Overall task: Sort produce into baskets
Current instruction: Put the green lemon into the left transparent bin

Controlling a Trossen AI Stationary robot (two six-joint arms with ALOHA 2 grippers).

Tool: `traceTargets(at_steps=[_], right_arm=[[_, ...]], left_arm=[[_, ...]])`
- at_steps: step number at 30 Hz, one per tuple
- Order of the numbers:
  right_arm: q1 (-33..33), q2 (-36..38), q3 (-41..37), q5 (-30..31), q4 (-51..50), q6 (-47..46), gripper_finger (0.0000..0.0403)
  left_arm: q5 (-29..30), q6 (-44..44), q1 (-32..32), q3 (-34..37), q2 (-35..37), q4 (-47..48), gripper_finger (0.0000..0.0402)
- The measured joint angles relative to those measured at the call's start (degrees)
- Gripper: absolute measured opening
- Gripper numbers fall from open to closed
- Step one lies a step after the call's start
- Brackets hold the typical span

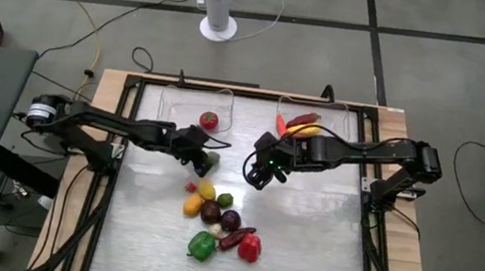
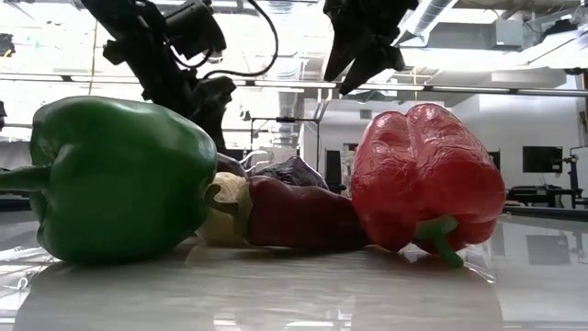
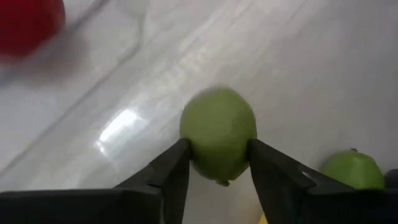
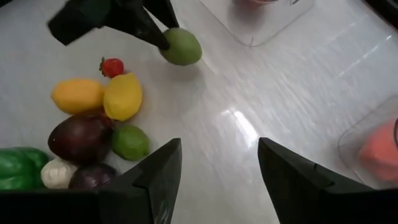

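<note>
My left gripper (image 1: 205, 158) is shut on a round green fruit (image 3: 217, 132), just near of the left basket (image 1: 170, 106), which holds a red tomato (image 1: 209, 120). My right gripper (image 4: 219, 180) hangs open and empty above the table's middle, near of the right basket (image 1: 344, 121), which holds a red chilli and a yellow piece. The remaining produce lies in a pile on the table: strawberry (image 4: 112, 66), lemon (image 4: 123, 96), lime (image 4: 130, 142), purple pieces, green pepper (image 2: 119, 179), red pepper (image 2: 427, 175). My left gripper pinches the green fruit's two opposite sides (image 3: 189, 146) between its two fingers (image 3: 169, 174). The fingers come slanting down from the table's left. The fruit's stem tip (image 3: 221, 182) points back between them. The fruit seems a little clear of the table.
A dark red chilli (image 1: 236, 237) and a white garlic (image 1: 215, 230) lie between the two peppers. Bare table stretches right of the pile. A white fan stand (image 1: 218, 26) is on the floor beyond the far edge.
</note>
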State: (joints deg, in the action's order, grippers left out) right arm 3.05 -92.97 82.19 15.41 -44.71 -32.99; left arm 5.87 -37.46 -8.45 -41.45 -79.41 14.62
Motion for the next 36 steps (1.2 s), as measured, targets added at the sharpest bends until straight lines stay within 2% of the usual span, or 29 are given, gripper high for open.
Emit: traceTargets(at_steps=[6,12,15,21,27,36], right_arm=[[-0.59,0.0,0.0,0.22,0.83,-0.71,0.024],[-0.59,-0.02,0.0,0.18,1.08,-1.55,0.024],[-0.59,-0.02,0.0,0.16,1.08,-1.66,0.024],[-0.93,-0.02,0.0,-0.06,-0.14,-2.99,0.024],[-0.17,-0.02,0.0,-0.08,-0.36,-7.24,0.024],[1.43,-0.02,0.0,-0.17,-1.3,-13.87,0.024]], left_arm=[[0.69,0.82,0.0,0.0,1.86,0.14,0.0209],[1.34,3.19,0.0,0.0,2.55,-0.62,0.0232],[-0.74,4.29,0.0,0.0,1.09,-2.67,0.0241],[-1.02,2.69,-0.05,0.02,-3.45,-3.4,0.0272],[-1.79,4.46,-0.06,0.0,-7.42,-4.69,0.0279],[-6.05,4.24,-0.08,-0.04,-12.41,-6.72,0.0279]])
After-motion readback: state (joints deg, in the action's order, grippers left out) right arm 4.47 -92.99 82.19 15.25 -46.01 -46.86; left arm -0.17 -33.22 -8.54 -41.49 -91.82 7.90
